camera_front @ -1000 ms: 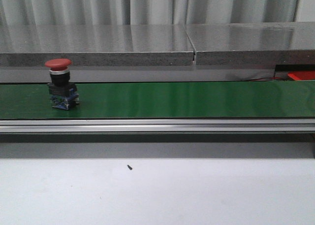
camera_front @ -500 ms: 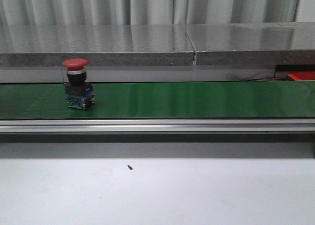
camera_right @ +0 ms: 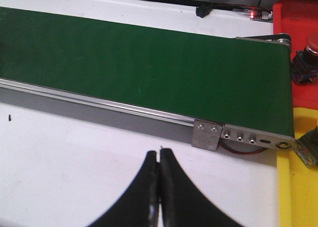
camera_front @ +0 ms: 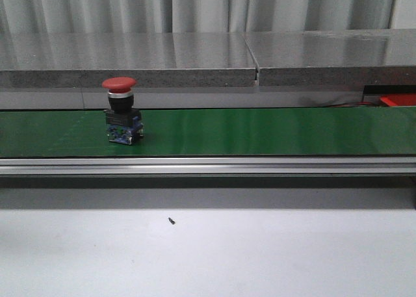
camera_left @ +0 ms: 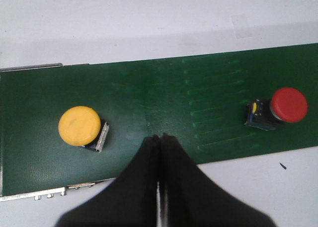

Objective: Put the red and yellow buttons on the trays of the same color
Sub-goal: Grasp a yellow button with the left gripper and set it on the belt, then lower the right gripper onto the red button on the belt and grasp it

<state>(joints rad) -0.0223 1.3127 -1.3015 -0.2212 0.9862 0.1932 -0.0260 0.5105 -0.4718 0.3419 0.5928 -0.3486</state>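
Red button (camera_front: 121, 111) upright on green belt (camera_front: 260, 131) — left end effector (camera_left: 159, 137) closed

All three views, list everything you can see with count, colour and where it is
Belt: one, green, across the table.
Red button: one on the belt, upright, left part in the front view.
Yellow button: one on the belt, seen only from the left wrist.
Red tray: one, past the belt's end, a red-capped button in it.
Yellow tray: one, beside the red tray.
Table: one, white.
Left end effector: shut, over the belt's edge.
Right end effector: shut, over the table.
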